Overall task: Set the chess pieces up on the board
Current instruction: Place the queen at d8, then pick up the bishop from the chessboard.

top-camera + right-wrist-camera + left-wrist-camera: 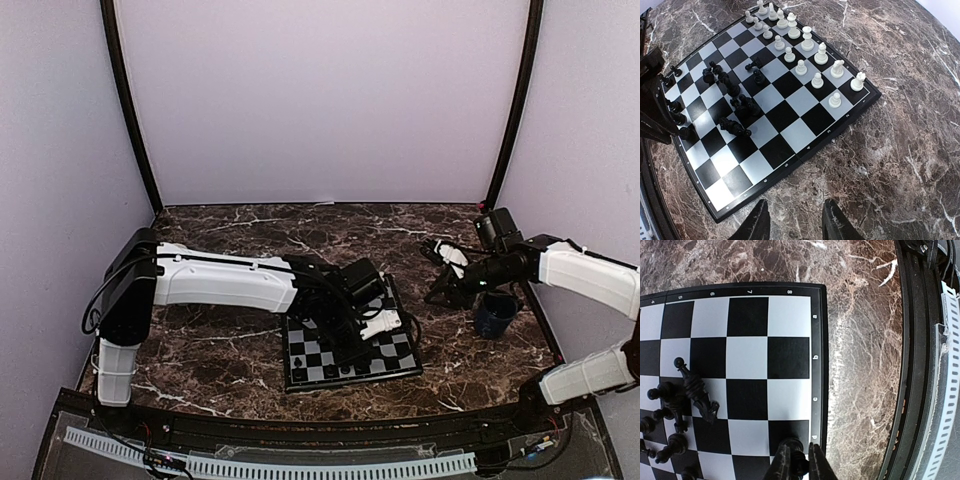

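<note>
The board [303, 345] lies in the middle of the table; it also shows in the left wrist view [790, 315] and the right wrist view [785, 150]. My left gripper [798, 460] [352, 352] is shut on a black chess piece [796, 456] whose base is at a dark square by the rim. Other black pieces [692, 387] lie and stand in a loose cluster near the board's middle [735, 100]. White pieces [805, 55] stand in two rows along one side. My right gripper [792, 220] [445, 262] is open and empty, over the table beside the board.
A dark blue mug [495, 312] stands right of the board, under the right arm. The black rail at the table's near edge [920, 365] runs close to the board. The table is dark marble [900, 150].
</note>
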